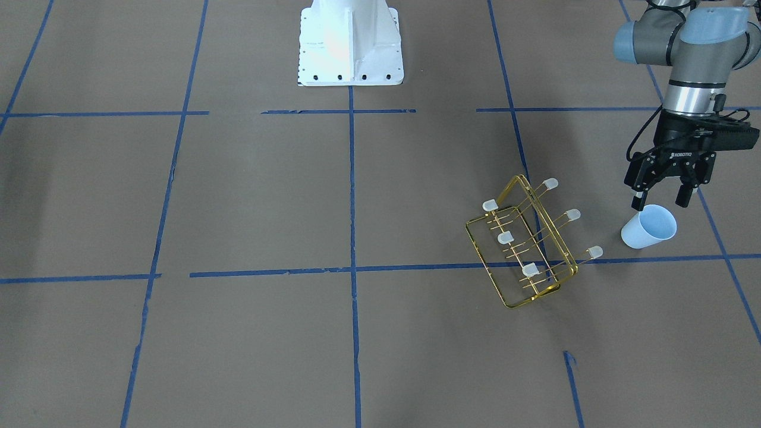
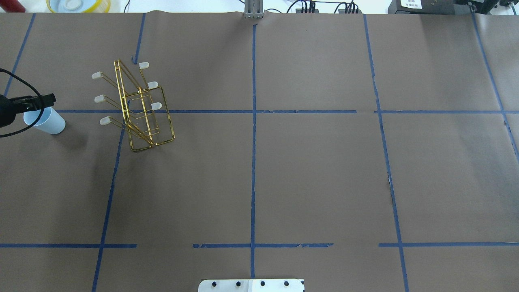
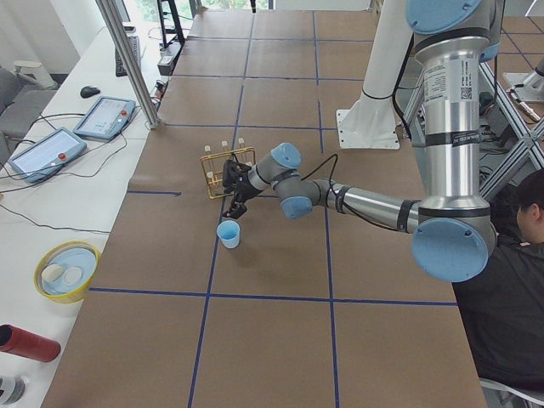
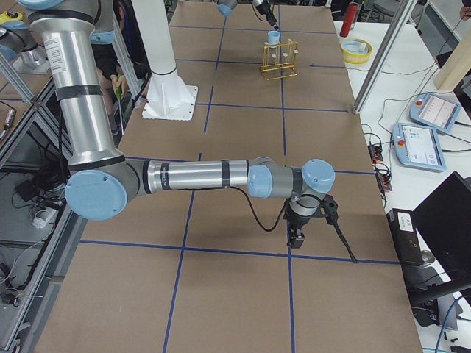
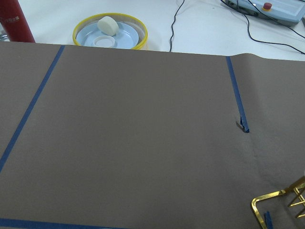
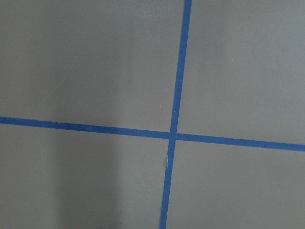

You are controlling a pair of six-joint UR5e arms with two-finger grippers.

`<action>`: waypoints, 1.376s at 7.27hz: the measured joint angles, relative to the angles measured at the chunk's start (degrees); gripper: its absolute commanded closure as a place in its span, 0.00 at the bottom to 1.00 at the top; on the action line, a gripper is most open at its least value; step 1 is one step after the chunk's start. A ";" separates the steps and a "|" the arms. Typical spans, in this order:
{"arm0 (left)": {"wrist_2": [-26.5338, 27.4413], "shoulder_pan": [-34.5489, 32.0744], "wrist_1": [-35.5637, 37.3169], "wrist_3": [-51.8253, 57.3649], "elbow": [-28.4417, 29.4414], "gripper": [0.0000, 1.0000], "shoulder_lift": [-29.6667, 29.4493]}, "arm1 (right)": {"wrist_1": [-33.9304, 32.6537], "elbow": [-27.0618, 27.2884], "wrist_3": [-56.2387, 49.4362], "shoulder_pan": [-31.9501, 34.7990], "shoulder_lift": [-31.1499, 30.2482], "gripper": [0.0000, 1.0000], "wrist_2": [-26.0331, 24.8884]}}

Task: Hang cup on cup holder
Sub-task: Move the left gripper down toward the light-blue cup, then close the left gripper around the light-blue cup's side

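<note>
The pale blue cup [image 1: 649,227] stands mouth up on the brown table, to the robot's left of the gold wire cup holder [image 1: 523,244]. The holder stands upright, its capped prongs bare. My left gripper [image 1: 660,202] is open, tilted well above the cup and off to one side, with its fingers not yet around the mouth. The overhead view shows the cup [image 2: 44,121] beside the holder [image 2: 138,107], with the gripper partly cut off at the edge. My right gripper [image 4: 296,235] hangs low over the table far from both; it is open.
A yellow-rimmed bowl [image 5: 109,33] and a red cylinder [image 5: 16,21] lie beyond the table's far edge. The robot's white base [image 1: 351,41] stands at mid-table. A metal post [image 3: 127,59] and teach pendants [image 3: 102,116] are at the far side.
</note>
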 measured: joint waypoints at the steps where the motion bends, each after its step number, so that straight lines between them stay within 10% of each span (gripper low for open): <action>1: 4.49 3.07 -1.56 -2.90 -0.08 0.00 1.49 | 0.00 0.00 -0.02 0.00 0.00 0.00 0.00; 10: 33.80 18.42 -14.61 -6.44 10.72 0.00 4.96 | 0.00 0.00 -0.03 0.00 0.00 0.00 0.00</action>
